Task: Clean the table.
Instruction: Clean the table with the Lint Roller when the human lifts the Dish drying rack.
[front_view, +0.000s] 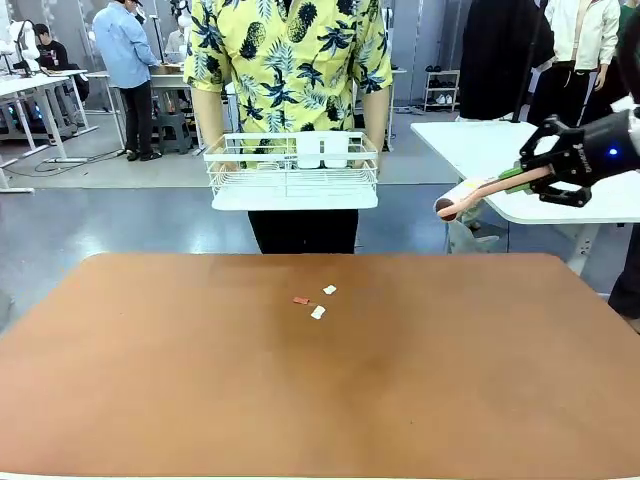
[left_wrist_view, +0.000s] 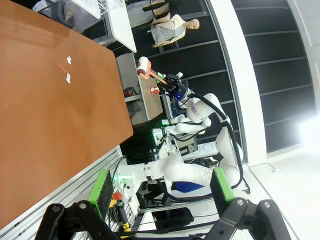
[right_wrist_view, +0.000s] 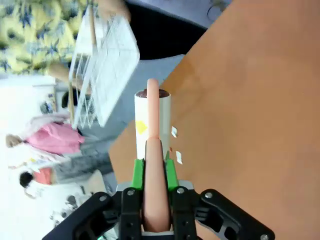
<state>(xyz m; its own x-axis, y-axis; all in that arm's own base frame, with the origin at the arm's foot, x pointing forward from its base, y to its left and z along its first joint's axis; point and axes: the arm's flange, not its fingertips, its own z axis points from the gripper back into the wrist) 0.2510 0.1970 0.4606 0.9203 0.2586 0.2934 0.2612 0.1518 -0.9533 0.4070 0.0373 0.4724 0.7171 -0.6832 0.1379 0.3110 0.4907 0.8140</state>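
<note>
Now, table (front_view: 150, 400): wide reddish-brown top, bare but for three scraps (front_view: 316, 300) near its middle.
Person (front_view: 290, 60): at 12 o'clock across the table, holding out a rack (front_view: 230, 178).
Rack: white wire, held level above the far edge. Two white items (front_view: 322, 150) stand at its back; I cannot tell what they are.
Left gripper (left_wrist_view: 162, 185): jaws spread wide, nothing between the pads, hanging off the table's side, well apart from the scraps.
Right gripper (front_view: 515, 177): closed on the pink handle of a roller (front_view: 470, 195), in the air at 2 o'clock beyond the far right corner.
Roller: long axis in line with the fingers, white head leading toward 8–9 o'clock, clear of the top.
Scraps: two white, one red, close together. They lie at 8 o'clock from the roller's head and lower, so the right arm looks best placed to come down and in.
</note>
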